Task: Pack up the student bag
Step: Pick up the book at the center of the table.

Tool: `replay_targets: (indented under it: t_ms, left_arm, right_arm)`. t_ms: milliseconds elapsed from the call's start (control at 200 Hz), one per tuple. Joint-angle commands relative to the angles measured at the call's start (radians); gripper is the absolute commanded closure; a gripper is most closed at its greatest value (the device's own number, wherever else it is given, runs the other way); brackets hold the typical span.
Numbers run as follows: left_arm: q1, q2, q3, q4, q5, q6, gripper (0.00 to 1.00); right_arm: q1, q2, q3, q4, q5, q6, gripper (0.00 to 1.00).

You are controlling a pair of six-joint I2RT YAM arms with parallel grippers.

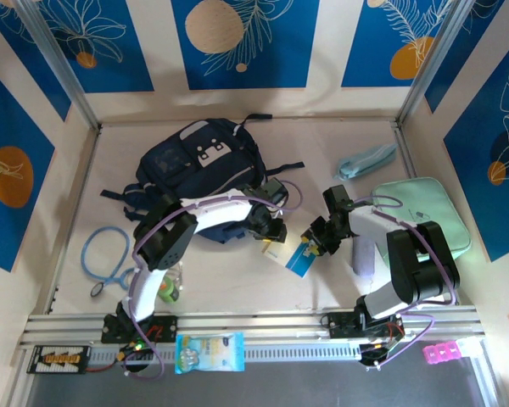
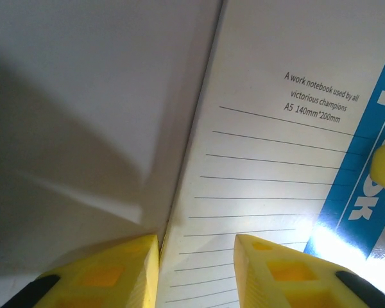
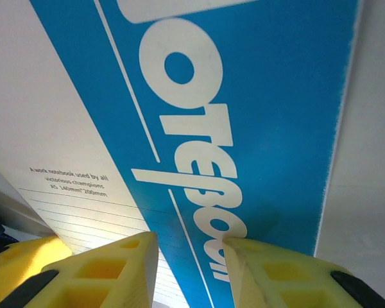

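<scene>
Handling note: student bag [image 1: 199,165], lying at the far middle of the counter [image 1: 237,288] behind the left arm, looks soft, bulky and floppy, so it is probably best gripped by a strap or the opening rim. At the blue-and-white notebook [image 1: 299,257], left pincer [image 1: 270,246] and right pincer [image 1: 320,240] each stand part-open.

Bright, even overhead light on the white table [image 1: 237,288], casting only faint, soft shadows beside the student bag [image 1: 205,165]. In the left wrist view, hot white glare on the notebook [image 2: 263,192] page beside its blue band, broad grey shadow at left. Printed lettering crisp in both close-ups; nearest foreground slightly soft.
</scene>
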Motion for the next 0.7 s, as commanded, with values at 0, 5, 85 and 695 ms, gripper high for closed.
replay_targets:
  t_ms: [0, 5, 85, 695]
  left_arm:
    - [-0.012, 0.015, 0.003, 0.011, 0.078, -0.004, 0.65]
    - [-0.013, 0.015, 0.003, 0.011, 0.080, -0.004, 0.65]
    - [-0.013, 0.016, 0.010, 0.014, 0.107, -0.003, 0.65]
    - [-0.019, -0.136, -0.077, 0.161, 0.240, -0.089, 0.69]
  right_arm:
    - [0.005, 0.059, -0.038, 0.012, 0.069, 0.003, 0.64]
    - [0.006, 0.059, -0.038, 0.011, 0.069, 0.004, 0.64]
    - [0.007, 0.065, -0.037, 0.013, 0.066, 0.003, 0.64]
    - [0.011, 0.091, -0.025, 0.038, 0.058, 0.008, 0.64]
